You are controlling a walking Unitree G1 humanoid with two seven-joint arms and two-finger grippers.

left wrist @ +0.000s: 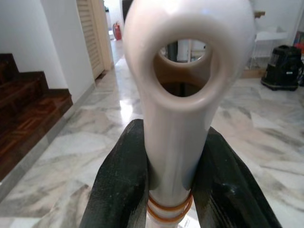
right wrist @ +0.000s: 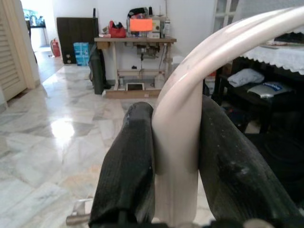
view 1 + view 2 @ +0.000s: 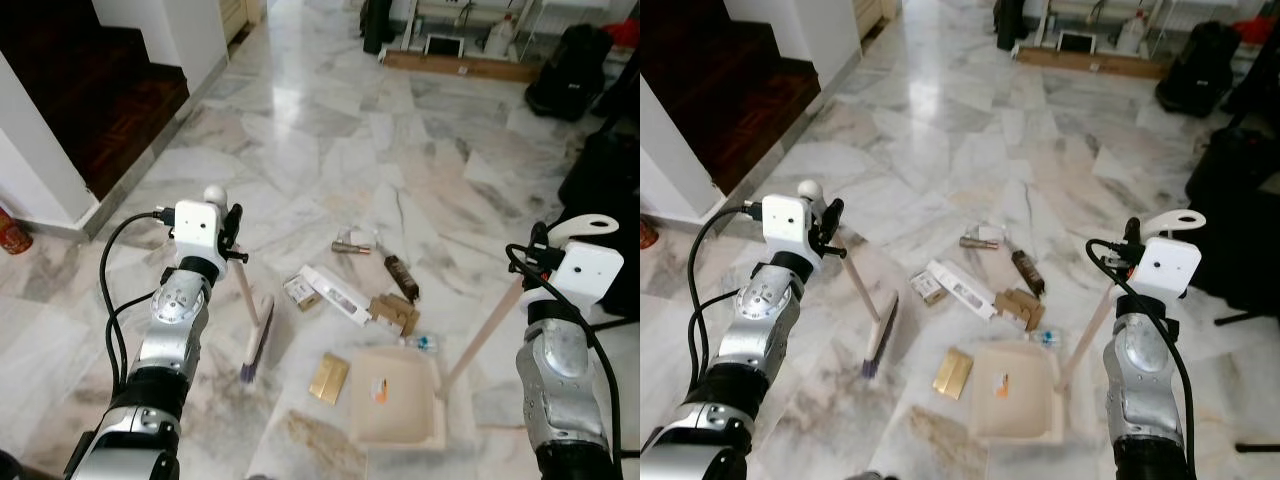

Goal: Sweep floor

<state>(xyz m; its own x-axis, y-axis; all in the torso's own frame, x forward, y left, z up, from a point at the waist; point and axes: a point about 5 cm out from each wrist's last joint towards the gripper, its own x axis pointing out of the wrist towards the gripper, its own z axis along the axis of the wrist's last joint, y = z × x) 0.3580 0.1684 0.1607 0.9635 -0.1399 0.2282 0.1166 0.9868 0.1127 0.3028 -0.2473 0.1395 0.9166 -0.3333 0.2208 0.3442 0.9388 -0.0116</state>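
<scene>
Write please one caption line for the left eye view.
Left hand holds broom, right hand holds dustpan beside scattered litter.

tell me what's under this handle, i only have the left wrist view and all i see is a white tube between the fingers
Observer: The left pincer is shut on a broom; its bristle head rests on the marble floor ahead of the left arm.
Operator: any litter near it
Observer: Yes, a white box, a brown cardboard piece and a gold packet lie on the robot's right of the bristles.
Operator: where's the dustpan
Observer: The dustpan sits flat on the floor just to the right of the gold packet, with one small orange scrap in it.
Operator: who holds it
Observer: The right pincer is shut on the dustpan handle.
</scene>
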